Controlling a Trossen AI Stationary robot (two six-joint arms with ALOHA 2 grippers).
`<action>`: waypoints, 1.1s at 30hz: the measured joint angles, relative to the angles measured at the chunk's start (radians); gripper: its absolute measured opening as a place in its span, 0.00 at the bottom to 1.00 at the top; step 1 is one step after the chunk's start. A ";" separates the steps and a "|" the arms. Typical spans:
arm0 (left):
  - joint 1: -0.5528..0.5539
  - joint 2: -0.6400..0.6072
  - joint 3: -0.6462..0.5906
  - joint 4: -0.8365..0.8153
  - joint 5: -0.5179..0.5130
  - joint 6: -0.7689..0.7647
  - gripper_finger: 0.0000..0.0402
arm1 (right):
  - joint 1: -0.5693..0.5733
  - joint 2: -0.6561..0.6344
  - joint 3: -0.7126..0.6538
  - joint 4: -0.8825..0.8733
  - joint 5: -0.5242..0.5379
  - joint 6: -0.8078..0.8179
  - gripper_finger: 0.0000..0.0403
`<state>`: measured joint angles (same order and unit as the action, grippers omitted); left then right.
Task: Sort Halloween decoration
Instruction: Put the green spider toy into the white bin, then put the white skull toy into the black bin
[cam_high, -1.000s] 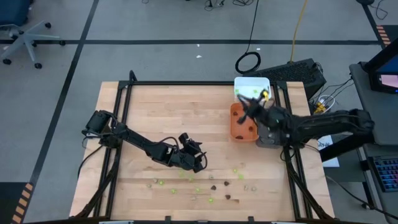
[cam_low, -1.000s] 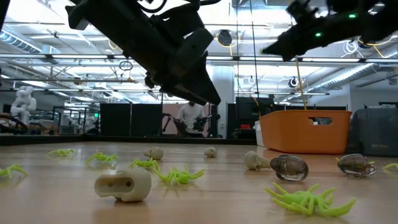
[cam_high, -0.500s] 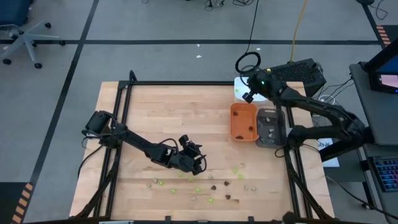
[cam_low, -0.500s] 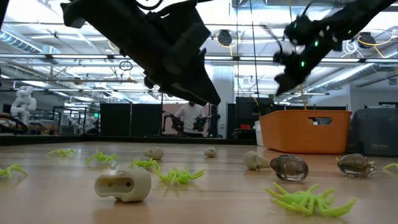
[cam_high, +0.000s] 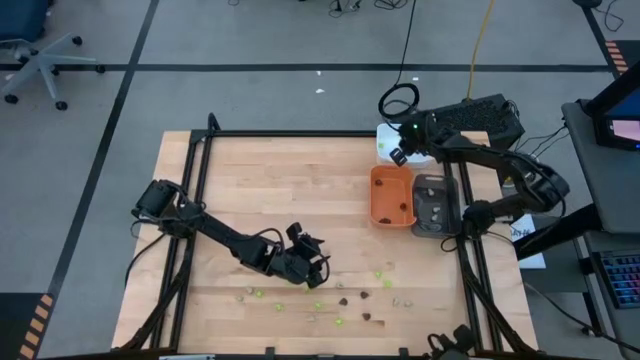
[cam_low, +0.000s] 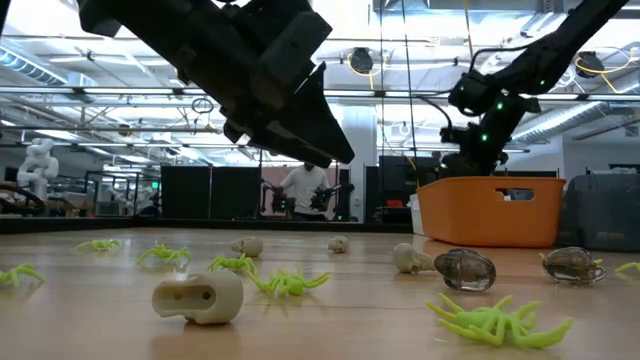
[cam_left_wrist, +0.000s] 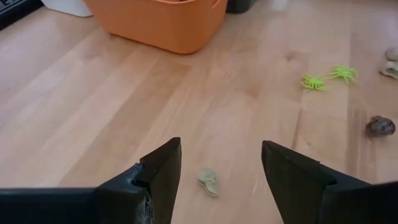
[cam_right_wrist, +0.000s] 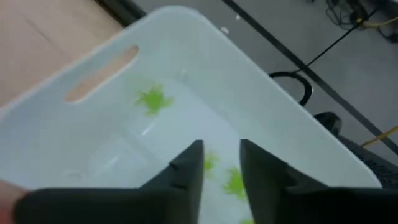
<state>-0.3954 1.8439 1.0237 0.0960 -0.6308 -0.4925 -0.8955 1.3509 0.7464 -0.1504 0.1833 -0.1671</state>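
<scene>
Right gripper (cam_right_wrist: 217, 163) now over the white tray (cam_right_wrist: 261, 87), up from the orange tray (cam_high: 391, 195); fingers parted a crack, green spiders (cam_right_wrist: 152, 98) below. Looks like a drop. Left gripper (cam_left_wrist: 221, 163) half open above a beige skull (cam_left_wrist: 209, 182); rest scattered on the table (cam_high: 270, 190)

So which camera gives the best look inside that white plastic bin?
The right wrist view: it looks straight into the white plastic bin, showing lime-green spider decorations on its floor. The high view shows only a corner under the right arm; the low and left wrist views don't show it clearly.
</scene>
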 joint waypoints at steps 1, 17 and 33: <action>-0.001 0.000 0.000 0.000 0.000 0.000 0.56 | 0.002 -0.022 0.000 -0.005 0.000 0.004 0.30; -0.026 0.000 0.000 0.000 -0.003 -0.022 0.56 | 0.575 -0.683 -0.013 -0.235 -0.284 0.226 0.44; -0.141 -0.053 0.001 -0.041 -0.060 -0.022 0.56 | 1.147 -0.420 -0.293 0.247 -0.049 0.200 0.43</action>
<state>-0.5365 1.7912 1.0248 0.0548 -0.6906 -0.5150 0.2511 0.9312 0.4534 0.0970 0.1342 0.0333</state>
